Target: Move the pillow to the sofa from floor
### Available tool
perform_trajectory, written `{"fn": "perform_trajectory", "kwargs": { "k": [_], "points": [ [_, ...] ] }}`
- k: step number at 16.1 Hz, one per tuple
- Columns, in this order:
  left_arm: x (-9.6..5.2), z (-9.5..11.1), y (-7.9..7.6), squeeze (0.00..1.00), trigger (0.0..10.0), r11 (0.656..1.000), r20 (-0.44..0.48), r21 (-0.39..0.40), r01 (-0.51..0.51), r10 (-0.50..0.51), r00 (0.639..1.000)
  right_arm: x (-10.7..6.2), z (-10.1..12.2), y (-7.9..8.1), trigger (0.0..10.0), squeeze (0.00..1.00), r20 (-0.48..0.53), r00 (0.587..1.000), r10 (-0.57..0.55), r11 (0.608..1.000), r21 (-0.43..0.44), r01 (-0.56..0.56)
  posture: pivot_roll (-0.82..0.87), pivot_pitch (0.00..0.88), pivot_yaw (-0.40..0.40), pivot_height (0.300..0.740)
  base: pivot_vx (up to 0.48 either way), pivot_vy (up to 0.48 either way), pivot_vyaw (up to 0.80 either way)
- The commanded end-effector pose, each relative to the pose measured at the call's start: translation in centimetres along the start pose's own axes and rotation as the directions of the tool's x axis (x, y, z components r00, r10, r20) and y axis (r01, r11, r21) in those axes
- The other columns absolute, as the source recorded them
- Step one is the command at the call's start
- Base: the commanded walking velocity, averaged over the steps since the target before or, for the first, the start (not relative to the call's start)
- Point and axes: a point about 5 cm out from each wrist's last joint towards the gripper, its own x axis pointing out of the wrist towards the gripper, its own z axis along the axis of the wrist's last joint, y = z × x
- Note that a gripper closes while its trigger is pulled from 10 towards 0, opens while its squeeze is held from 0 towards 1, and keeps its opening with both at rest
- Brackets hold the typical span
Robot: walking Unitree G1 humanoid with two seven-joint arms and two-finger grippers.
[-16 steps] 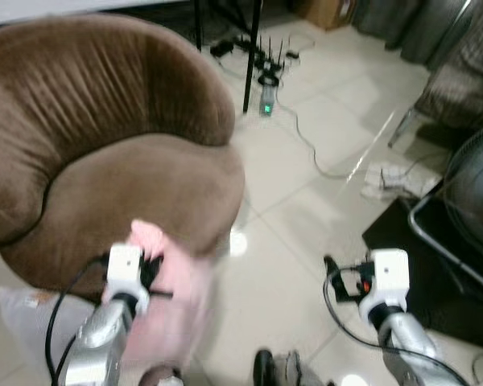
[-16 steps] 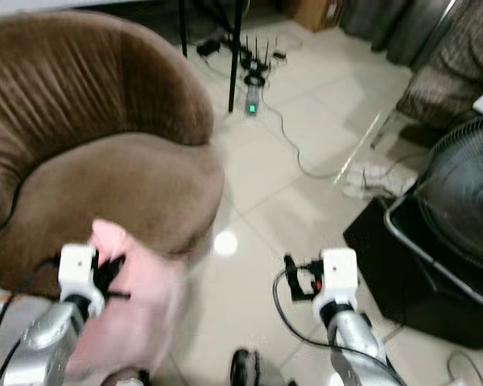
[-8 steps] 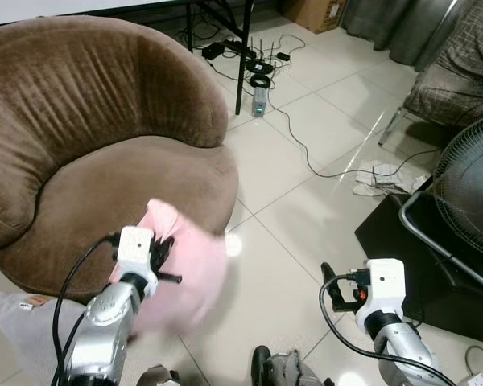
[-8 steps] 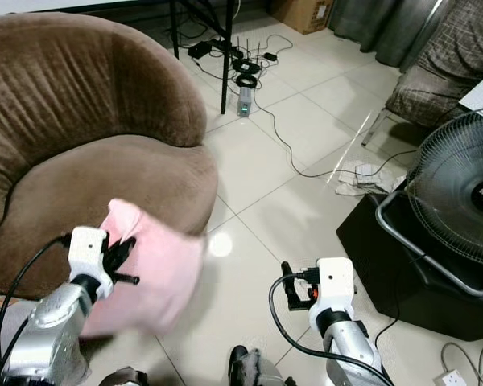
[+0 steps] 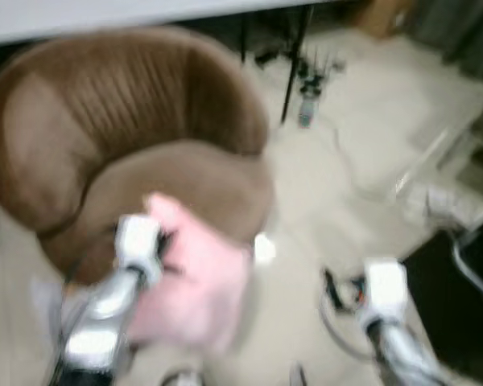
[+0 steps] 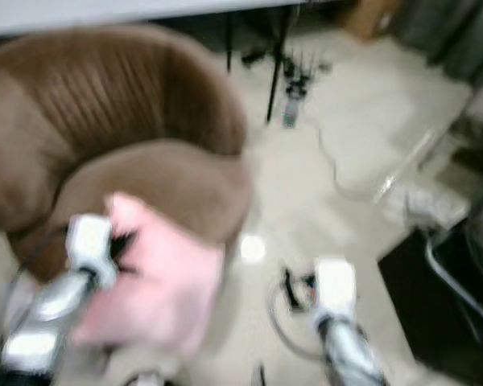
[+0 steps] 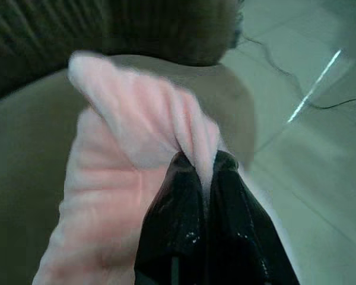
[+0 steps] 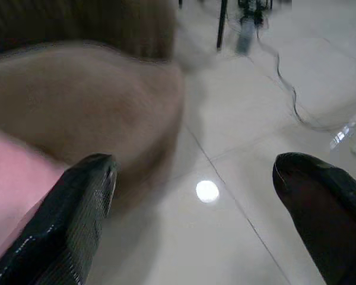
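- Since half a second ago the head camera has swung and blurred, so the whole scene has shifted; the pillow (image 5: 195, 293) remains hanging from the left gripper (image 7: 203, 166) at the front edge of the sofa (image 5: 129, 137), much as before.
- Left gripper: clenched on a bunched fold of the pink pillow, fingers pressed together with cloth between them, as the left wrist view shows.
- Right gripper (image 8: 193, 184): released, fingers spread wide, holding nothing, low over the floor (image 5: 362, 153) just beside the sofa's front edge.
- Pillow position: off the floor, held in the air against the front edge of the seat cushion (image 7: 24, 142), not yet resting on it.
- Step in hand, as judged: the carry, between lifting and placing.
- Next move calls for: lifting the pillow higher and forward over the seat cushion, then opening the left fingers so it drops well inside the edge; a release too near the edge could let it slide back off.
- Sofa: a round brown armchair with a curved ribbed back (image 5: 105, 104), plush surface.
- Room: pale glossy tiles; cables and a small device (image 6: 290, 96) lie beyond the sofa; details at the far right are too blurred to name.
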Motion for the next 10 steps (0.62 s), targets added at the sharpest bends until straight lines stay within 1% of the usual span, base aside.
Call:
{"fn": "perform_trajectory", "kwargs": {
  "k": [1,3,6,7,10],
  "points": [
    [0.76,1.52,-1.43,0.0,0.0,0.999,0.062,0.0,0.042,-0.042,0.997,-0.93,-1.33,-1.29,10.0,0.0,-0.059,0.997,-0.047,0.999,-0.018,0.046,-0.11,0.138,-0.072,0.74,0.45,0.0,0.0],
    [0.79,1.66,-1.36,0.0,0.0,0.999,0.059,0.002,0.035,-0.035,0.998,-1.04,-1.45,-0.94,10.0,0.0,-0.07,0.997,-0.045,0.999,-0.019,0.044,-0.11,0.138,-0.072,0.74,0.442,0.0,0.0],
    [0.9,1.77,-1.47,0.0,0.0,0.999,0.056,0.008,0.037,-0.037,0.998,-1.05,-1.13,-0.94,10.0,0.0,-0.058,0.997,-0.048,0.999,-0.023,0.047,-0.11,0.141,-0.075,0.74,0.442,0.0,0.0],
    [0.96,1.79,-1.55,0.0,0.0,0.999,0.055,0.01,0.04,-0.04,0.998,-0.97,-1.04,-0.98,10.0,0.0,-0.055,0.997,-0.048,0.998,-0.038,0.046,-0.11,0.142,-0.074,0.74,0.442,0.0,0.0],
    [1.17,1.86,-1.75,0.0,0.0,0.999,0.056,0.009,0.048,-0.049,0.997,-0.82,-0.98,-1.07,10.0,0.0,-0.05,0.997,-0.054,0.998,-0.03,0.053,-0.11,0.141,-0.072,0.74,0.442,0.0,0.57]
  ]
}}
